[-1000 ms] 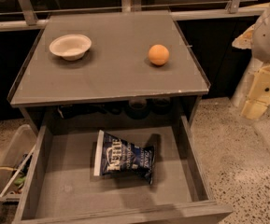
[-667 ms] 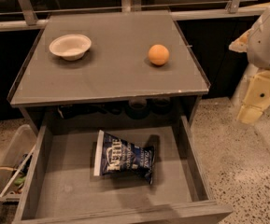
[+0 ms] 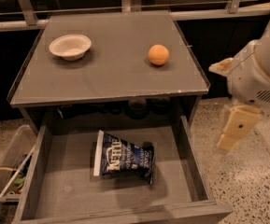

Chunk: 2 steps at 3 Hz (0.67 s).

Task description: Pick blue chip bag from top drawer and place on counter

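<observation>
The blue chip bag lies flat in the middle of the open top drawer, its white sealed edge to the left. The grey counter is above the drawer. My gripper hangs from the white arm at the right, outside the drawer's right wall and well apart from the bag, higher than the counter top. It holds nothing that I can see.
A pale bowl sits on the counter's left and an orange on its right. A clear plastic bin of clutter stands on the floor left of the drawer. A rail and dark wall run behind the counter.
My arm and gripper have moved left and down, closer to the drawer's right side. The bag, bowl and orange have not moved.
</observation>
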Available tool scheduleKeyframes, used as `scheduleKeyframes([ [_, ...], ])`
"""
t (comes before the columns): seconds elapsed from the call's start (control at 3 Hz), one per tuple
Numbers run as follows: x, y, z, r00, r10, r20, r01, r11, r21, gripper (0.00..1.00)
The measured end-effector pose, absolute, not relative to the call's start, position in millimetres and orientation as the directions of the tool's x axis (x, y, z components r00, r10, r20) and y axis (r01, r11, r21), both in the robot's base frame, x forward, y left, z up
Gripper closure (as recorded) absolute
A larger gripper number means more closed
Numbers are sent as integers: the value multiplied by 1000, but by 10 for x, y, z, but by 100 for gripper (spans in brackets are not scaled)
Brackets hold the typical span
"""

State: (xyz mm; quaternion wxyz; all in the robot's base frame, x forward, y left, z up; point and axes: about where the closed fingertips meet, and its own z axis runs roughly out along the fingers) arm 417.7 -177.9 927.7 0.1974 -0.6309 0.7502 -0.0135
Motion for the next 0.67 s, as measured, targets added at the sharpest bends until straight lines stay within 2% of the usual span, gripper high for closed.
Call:
scheduleKeyframes([
  [0.67, 4156, -1407, 8563, -13, -917, -398, -925, 163, -344, 0],
])
